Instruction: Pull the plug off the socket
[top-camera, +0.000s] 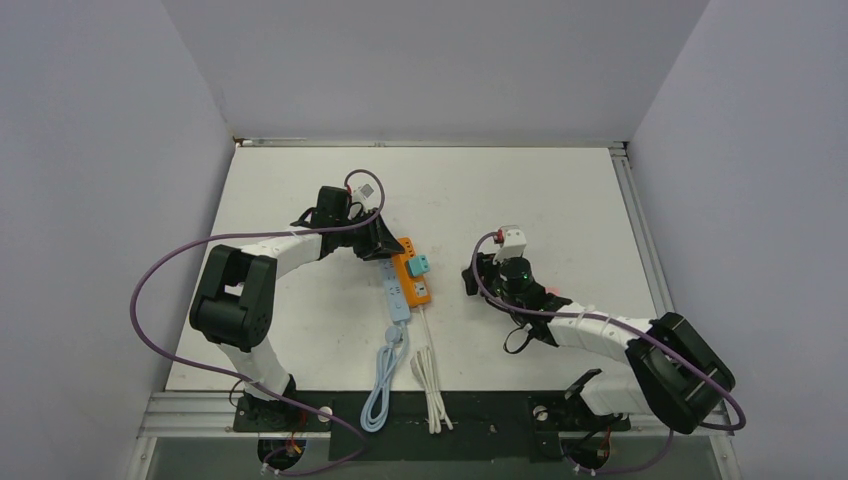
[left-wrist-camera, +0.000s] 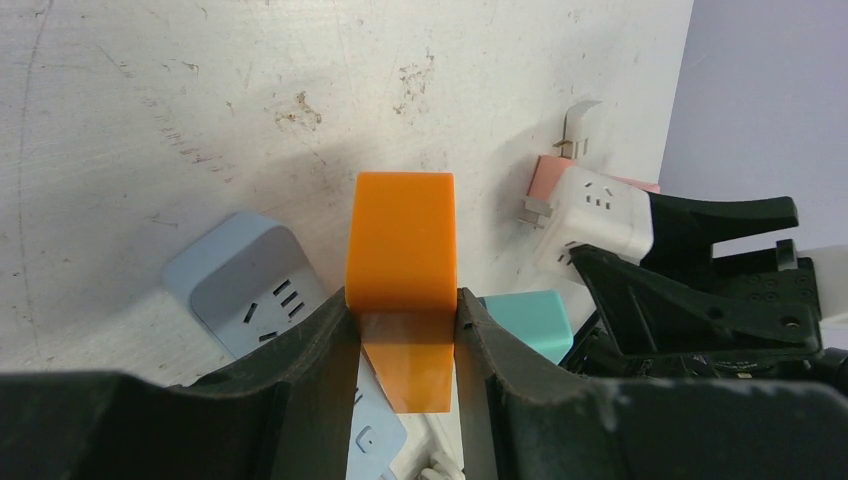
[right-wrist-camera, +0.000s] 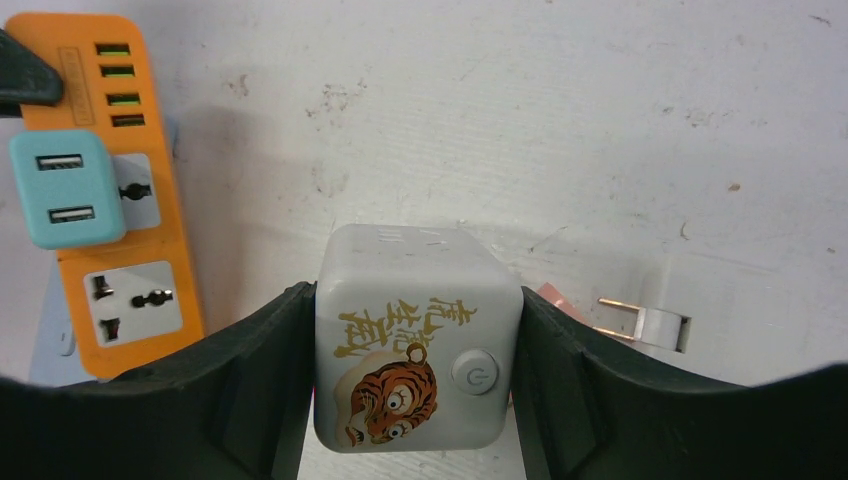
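**Pin the strip, pull straight along the pins**

Your left gripper (left-wrist-camera: 403, 305) is clamped tight across the far end of the orange strip (left-wrist-camera: 400, 225). The strip lies left of the centre of the desk (top-camera: 520, 190) and runs toward the near edge, with a blue strip (top-camera: 398, 300) just beside it on the left. Your right gripper (right-wrist-camera: 415, 298) stands about half open, its fingers pressed on both sides of the white cube plug (right-wrist-camera: 415, 345). That plug is out of any socket, held apart from the strip toward the right side of the desk. The teal plug (right-wrist-camera: 65, 190) sits seated in the orange strip, next to the USB row.

I judge the cube is done and the teal plug may be next. Set the cube down on bare desk, away from the loose white plug (right-wrist-camera: 655, 322) lying near the right fingers. Then come at the teal plug from above, grip two opposite flat sides, and pull straight up along its pins. Don't rock it, or the strip will lever against the left hold. Press down with the left gripper as you pull, so the strip can't lift with the plug
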